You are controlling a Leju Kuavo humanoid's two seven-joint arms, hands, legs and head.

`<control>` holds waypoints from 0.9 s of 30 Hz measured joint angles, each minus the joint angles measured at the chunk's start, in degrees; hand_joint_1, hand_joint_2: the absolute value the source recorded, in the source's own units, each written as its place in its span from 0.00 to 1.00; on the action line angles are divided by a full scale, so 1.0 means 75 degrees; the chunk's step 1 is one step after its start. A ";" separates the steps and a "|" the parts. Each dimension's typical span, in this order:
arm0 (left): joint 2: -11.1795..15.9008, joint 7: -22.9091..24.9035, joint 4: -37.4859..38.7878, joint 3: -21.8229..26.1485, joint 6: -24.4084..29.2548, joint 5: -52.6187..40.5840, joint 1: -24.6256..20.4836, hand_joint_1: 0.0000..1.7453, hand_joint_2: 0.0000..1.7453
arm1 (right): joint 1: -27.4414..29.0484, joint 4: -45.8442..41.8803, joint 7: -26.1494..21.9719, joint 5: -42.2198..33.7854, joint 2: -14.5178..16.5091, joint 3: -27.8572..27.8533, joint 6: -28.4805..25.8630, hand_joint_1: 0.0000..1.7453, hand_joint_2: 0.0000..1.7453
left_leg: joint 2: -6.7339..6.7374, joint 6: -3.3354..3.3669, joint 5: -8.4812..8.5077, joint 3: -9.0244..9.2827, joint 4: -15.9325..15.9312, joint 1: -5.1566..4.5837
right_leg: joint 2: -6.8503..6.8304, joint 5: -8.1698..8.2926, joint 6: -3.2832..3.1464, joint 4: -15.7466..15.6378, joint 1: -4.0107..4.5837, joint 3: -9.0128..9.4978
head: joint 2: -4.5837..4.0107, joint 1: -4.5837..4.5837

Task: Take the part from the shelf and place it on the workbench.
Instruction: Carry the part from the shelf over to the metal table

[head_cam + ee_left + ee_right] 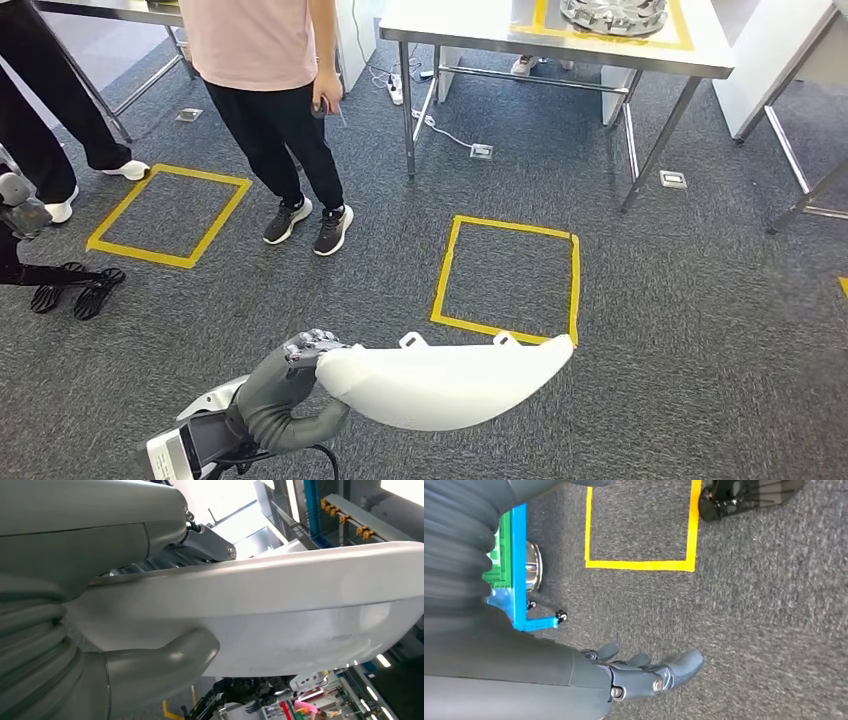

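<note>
Left hand [290,385] gripping a white part [445,382] above grey carpet [700,330].
The part (long, curved) sits near a yellow taped square [508,280]; the tabletop [470,25] lies far ahead. Right hand [649,677] hangs empty, fingers apart.

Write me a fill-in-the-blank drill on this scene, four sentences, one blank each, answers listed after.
1. The white part is held by the robot's ____ hand.
2. The squares on the carpet are marked in ____ tape.
3. The person standing by the table wears a ____ shirt.
4. The right hand hangs over the carpet and holds ____.

Missing words: left; yellow; pink; nothing
</note>
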 joint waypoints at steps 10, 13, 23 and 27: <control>-0.0004 0.0001 0.0107 0.0020 -0.0042 -0.0017 -0.0069 1.00 1.00 | 0.0001 0.0000 -0.0012 -0.0086 0.0018 -0.0001 0.0000 0.00 1.00 | -0.0111 0.0044 0.0433 0.0030 -0.0429 0.0030 | 0.0138 -0.0189 0.0173 0.0154 0.0006 0.0052 | 0.0000 -0.0146; -0.0019 0.0001 0.0148 0.0021 -0.0047 -0.0017 -0.0139 1.00 1.00 | 0.0003 0.0000 -0.0018 -0.0109 0.0020 -0.0003 0.0002 0.00 1.00 | -0.0110 0.0226 0.0426 0.0052 -0.0465 0.0007 | 0.0129 -0.0220 0.0316 0.0171 -0.0017 0.0052 | 0.0000 -0.0118; -0.0098 0.0001 0.0364 0.0023 -0.0031 -0.0017 -0.0373 1.00 1.00 | -0.0003 0.0000 -0.0274 -0.0312 0.0023 -0.0062 0.0112 0.00 1.00 | 0.0182 0.0338 0.0211 0.0327 -0.0490 -0.0018 | -0.0251 -0.0026 0.0275 0.0879 0.0059 -0.0614 | 0.0000 0.0085; -0.0119 0.0023 0.0376 0.0020 0.0018 -0.0017 -0.0435 1.00 1.00 | -0.0032 0.0000 -0.0279 -0.0229 0.0020 -0.0062 0.0110 0.00 1.00 | 0.0380 0.0160 0.0083 0.0453 -0.0539 -0.0065 | -0.0359 0.0114 0.0069 0.0230 0.0156 -0.0356 | 0.0000 0.0088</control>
